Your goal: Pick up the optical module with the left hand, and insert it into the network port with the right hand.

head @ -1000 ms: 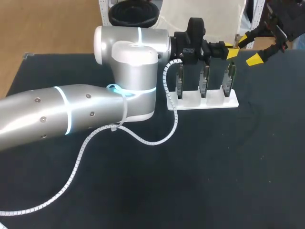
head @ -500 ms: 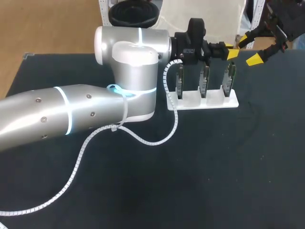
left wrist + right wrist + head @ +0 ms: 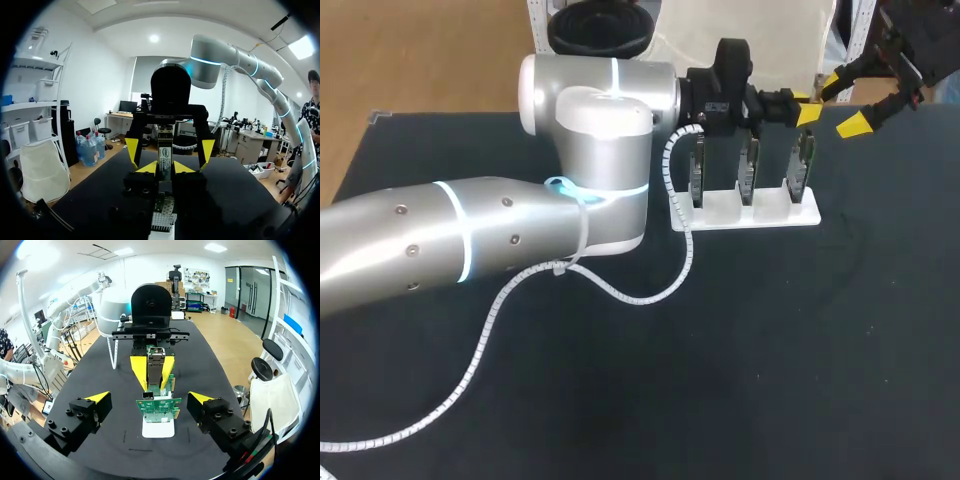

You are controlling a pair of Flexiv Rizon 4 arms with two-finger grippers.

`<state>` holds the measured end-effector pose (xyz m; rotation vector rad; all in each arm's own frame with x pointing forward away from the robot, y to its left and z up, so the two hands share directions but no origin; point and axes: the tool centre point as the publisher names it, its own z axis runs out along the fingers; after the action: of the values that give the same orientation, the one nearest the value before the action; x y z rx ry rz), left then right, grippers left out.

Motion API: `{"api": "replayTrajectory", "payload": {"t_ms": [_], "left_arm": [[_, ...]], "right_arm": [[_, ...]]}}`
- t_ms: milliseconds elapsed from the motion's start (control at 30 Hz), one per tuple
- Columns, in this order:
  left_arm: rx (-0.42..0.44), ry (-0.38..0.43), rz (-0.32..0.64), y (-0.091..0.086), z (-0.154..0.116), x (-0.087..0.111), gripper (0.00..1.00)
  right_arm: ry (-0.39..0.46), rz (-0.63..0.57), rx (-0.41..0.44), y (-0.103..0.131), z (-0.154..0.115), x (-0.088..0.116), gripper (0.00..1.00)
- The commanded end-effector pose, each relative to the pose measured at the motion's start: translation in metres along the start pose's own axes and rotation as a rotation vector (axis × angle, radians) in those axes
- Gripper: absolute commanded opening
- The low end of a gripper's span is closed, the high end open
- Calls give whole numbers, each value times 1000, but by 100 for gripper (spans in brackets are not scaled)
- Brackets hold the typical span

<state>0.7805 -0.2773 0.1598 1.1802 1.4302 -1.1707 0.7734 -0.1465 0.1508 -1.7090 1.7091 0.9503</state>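
Gripping the small grey metal optical module (image 3: 165,156) tight between the yellow tips of my left gripper (image 3: 165,169), over the green circuit boards (image 3: 748,172) standing in the white plastic rack (image 3: 745,213), I hold my right gripper (image 3: 844,100) wide open and empty just beside.

I see the slim silver optical module (image 3: 165,152) pinched between the left gripper (image 3: 165,169) tips, close to 3 green port boards (image 3: 748,170) standing upright in a white rack (image 3: 760,214).
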Motion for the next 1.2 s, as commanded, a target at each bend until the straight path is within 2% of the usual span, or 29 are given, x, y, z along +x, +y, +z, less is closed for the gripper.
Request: {"api": "replayTrajectory", "payload": {"t_ms": [33,367,800,1200], "left_arm": [[3,2,0,2,1,0,0],[3,2,0,2,1,0,0],[3,2,0,2,1,0,0],[3,2,0,2,1,0,0]], "right_arm": [[-5,0,13,-1,-1,-1,100],[-9,-27,70,-14,-14,-12,100],[-37,-77,48,-13,-22,-32,100],[-46,-97,28,-12,-12,-45,100]]}}
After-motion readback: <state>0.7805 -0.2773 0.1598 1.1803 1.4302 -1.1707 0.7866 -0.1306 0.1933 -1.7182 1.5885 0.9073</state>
